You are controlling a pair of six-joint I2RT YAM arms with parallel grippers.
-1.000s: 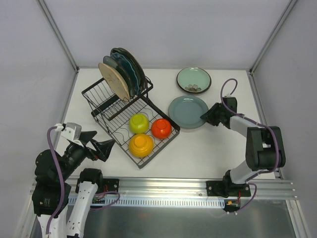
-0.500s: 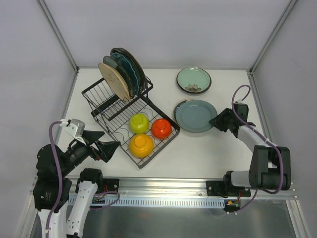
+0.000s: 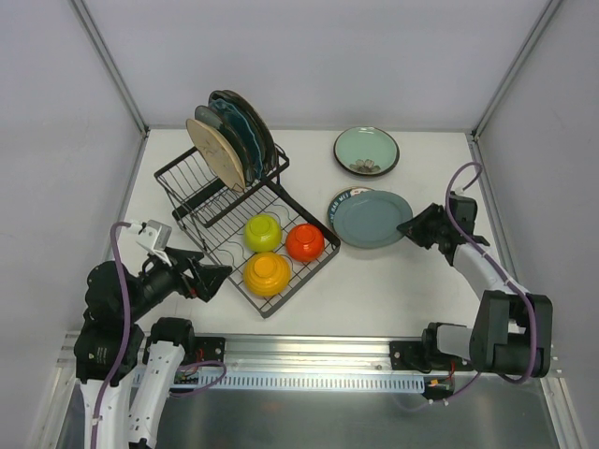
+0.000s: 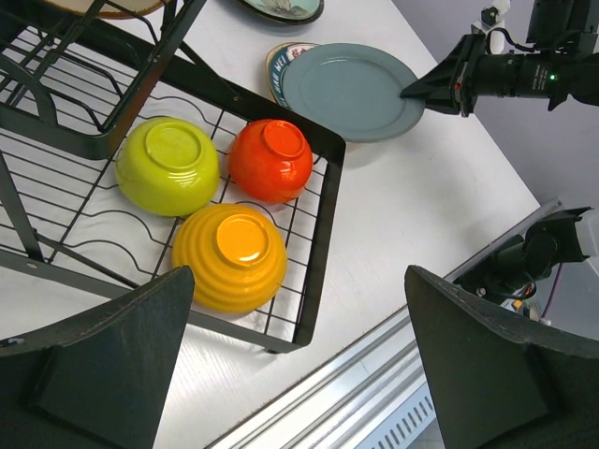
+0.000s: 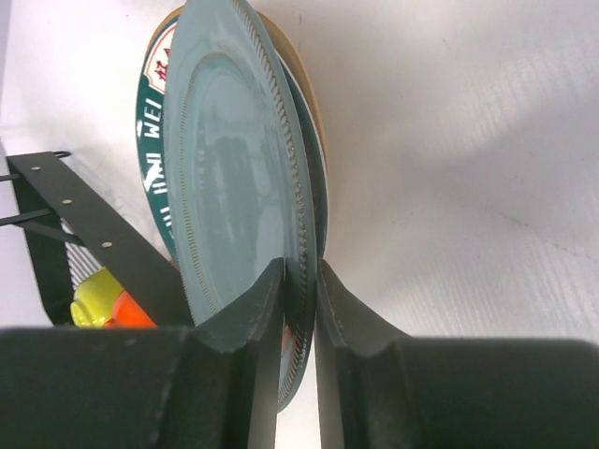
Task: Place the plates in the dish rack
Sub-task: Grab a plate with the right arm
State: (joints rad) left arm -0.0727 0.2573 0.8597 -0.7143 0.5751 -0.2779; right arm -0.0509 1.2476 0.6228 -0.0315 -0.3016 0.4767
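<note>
Grey-blue plate pinched at its right rim by the right gripper, laid overlapping a patterned plate, just right of the rack, left gripper spread wide near its near-left side, other plates stood upright in its far slots.

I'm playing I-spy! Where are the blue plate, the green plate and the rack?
Blue plate point(image 3: 372, 221): top view, its middle.
Green plate point(image 3: 367, 145): top view, its middle.
Rack point(image 4: 327, 215): left wrist view, its side rim.

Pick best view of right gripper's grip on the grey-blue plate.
Right wrist: right gripper pinches the grey-blue plate rim close up. Top external and left wrist show it at the plate's edge, contact too small.
</note>
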